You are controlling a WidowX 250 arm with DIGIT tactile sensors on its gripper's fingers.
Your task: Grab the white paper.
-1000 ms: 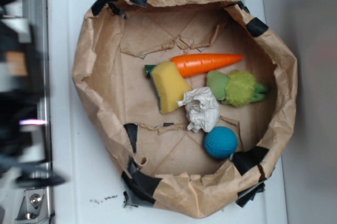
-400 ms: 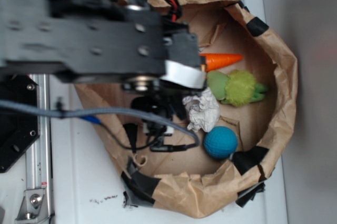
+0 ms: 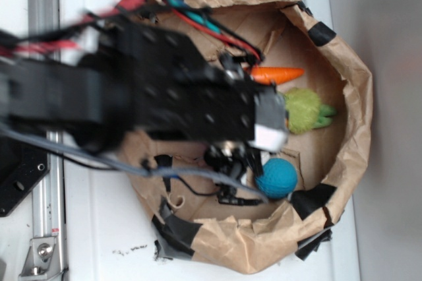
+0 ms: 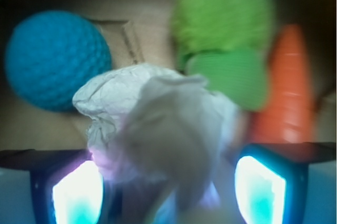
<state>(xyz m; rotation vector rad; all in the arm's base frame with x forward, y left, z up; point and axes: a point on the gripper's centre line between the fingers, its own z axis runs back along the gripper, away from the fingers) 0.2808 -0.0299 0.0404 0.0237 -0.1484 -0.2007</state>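
From my station the approach looks nearly complete but the grab itself is not made. In the wrist view the white paper [image 4: 158, 124] fills the middle of the frame, lying between the two glowing fingertips [image 4: 79, 192] of the gripper [image 4: 168, 192], so the jaws are spread with the wad sitting in the gap; I cannot tell whether either pad is touching it, since the near part of the paper is blurred. The wad rests on the floor of the brown paper bag [image 3: 349, 76], with the blue ball [image 4: 55, 58] just beside it on one side and the green plush toy [image 4: 226, 40] and orange carrot [image 4: 287, 92] on the other. In the exterior view the arm [image 3: 165, 96] reaches over the bag and hides nearly all of the paper; the ball, the toy's fuzzy end and the carrot tip show past it, and the bag sits on the white counter [image 3: 105, 228]. What is left, as I judge it, is to close on the wad and lift it clear without nudging the ball.
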